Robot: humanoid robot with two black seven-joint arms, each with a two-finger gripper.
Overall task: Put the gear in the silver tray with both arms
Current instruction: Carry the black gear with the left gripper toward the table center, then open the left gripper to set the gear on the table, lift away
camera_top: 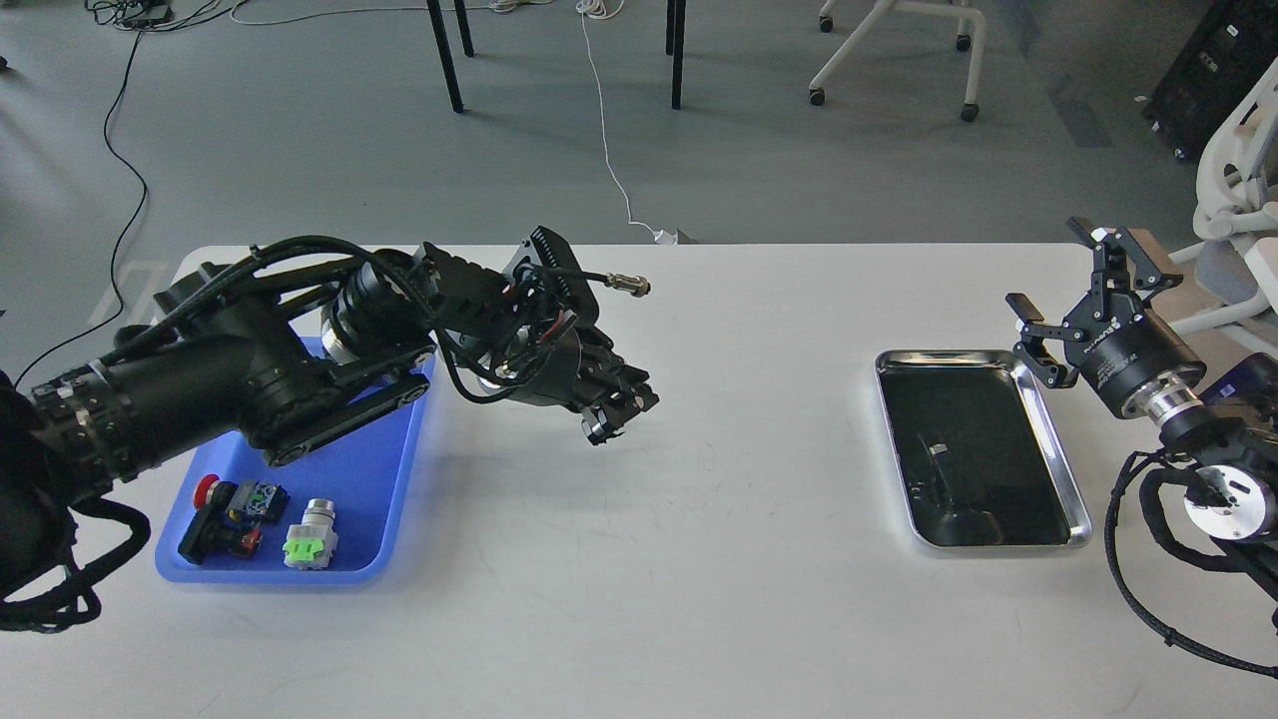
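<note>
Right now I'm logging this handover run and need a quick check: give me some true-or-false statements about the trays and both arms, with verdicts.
1. The silver tray holds several parts. False: only its dark mirror-like bottom shows, with no part in it.
2. The blue tray lies on the table's left side, partly under the left arm. True.
3. The right gripper has its fingers spread apart at the silver tray's far right corner. True.
4. The left gripper is inside the blue tray. False: it is above the white table, to the right of the blue tray.
5. A red-capped button part lies in the blue tray. True.
</note>
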